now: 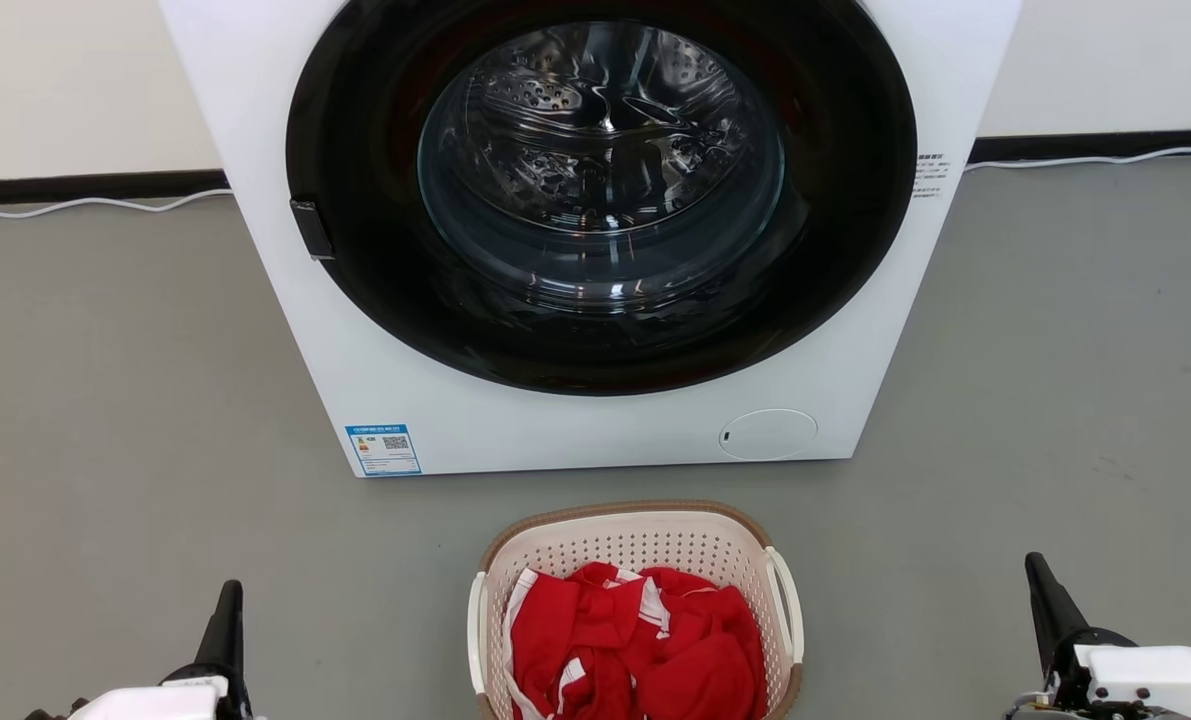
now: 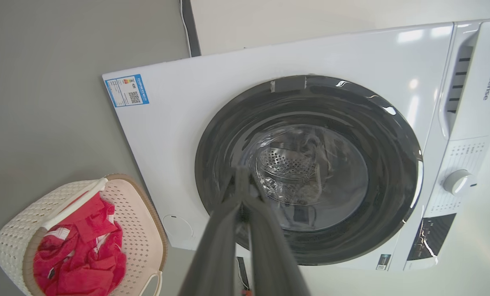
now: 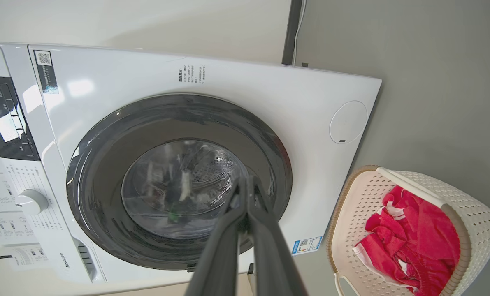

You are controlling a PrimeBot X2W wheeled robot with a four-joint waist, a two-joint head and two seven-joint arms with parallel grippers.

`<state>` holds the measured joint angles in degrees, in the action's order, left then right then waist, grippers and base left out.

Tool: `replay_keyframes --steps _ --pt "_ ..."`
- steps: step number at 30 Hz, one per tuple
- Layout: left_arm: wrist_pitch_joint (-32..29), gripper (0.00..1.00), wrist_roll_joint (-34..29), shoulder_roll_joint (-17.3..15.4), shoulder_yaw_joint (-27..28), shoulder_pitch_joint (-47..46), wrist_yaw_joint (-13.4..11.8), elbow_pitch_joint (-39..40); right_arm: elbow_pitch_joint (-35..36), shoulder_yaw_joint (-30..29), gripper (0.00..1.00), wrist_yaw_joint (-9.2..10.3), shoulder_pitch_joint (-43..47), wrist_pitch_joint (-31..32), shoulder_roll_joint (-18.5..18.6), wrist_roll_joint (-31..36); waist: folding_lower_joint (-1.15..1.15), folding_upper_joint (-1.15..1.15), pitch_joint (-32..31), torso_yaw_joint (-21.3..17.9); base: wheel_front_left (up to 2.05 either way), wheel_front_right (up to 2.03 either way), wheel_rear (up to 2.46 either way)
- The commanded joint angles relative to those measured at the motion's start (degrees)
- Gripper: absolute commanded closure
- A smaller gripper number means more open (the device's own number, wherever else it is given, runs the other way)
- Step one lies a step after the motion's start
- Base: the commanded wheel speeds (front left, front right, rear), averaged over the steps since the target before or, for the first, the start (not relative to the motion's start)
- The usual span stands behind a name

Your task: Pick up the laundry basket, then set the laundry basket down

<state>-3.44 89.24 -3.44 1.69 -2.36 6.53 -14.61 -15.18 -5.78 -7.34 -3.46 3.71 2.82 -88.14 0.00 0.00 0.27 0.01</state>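
Observation:
The laundry basket (image 1: 635, 535), cream-white and perforated with a brown woven-look rim and white side handles, stands on the grey floor just in front of the washer, holding red-and-white cloth. It also lies at the lower left (image 2: 16, 224) of the left wrist view and at the lower right (image 3: 471, 201) of the right wrist view. My left gripper (image 1: 227, 600) hangs shut and empty well to the basket's left. My right gripper (image 1: 1040, 575) is shut and empty far to its right. In each wrist view the dark fingers (image 2: 241, 181) (image 3: 247, 183) meet at their tips, pointing at the washer door.
A white front-loading washer (image 1: 405, 390) with a round dark glass door (image 1: 600, 190) stands right behind the basket. A white cable (image 1: 85, 203) runs along the dark skirting at the wall. Grey floor (image 1: 105, 400) spreads on both sides.

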Motion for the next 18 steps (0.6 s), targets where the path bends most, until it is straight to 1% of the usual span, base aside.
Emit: replay_keyframes --steps 1,6,18 --pt "-0.41 1.0 1.58 -1.02 2.04 -3.04 0.61 1.02 1.3 0.85 1.0 -0.15 -2.34 0.88 0.97 -1.66 0.0 0.0 -0.02 0.0 0.0 0.0 0.0" --pt "-1.27 1.0 4.7 -1.02 2.63 -3.63 0.95 0.67 1.23 0.54 1.0 -0.14 -2.59 1.74 0.98 -5.02 0.0 0.0 -0.09 -0.01 0.0 0.0 0.0" --pt "-1.52 1.0 4.51 -0.81 2.93 -3.66 0.96 0.65 1.22 0.34 1.0 -0.14 -2.62 1.91 0.85 -4.92 0.0 0.0 -0.09 -0.01 0.0 0.0 0.0"
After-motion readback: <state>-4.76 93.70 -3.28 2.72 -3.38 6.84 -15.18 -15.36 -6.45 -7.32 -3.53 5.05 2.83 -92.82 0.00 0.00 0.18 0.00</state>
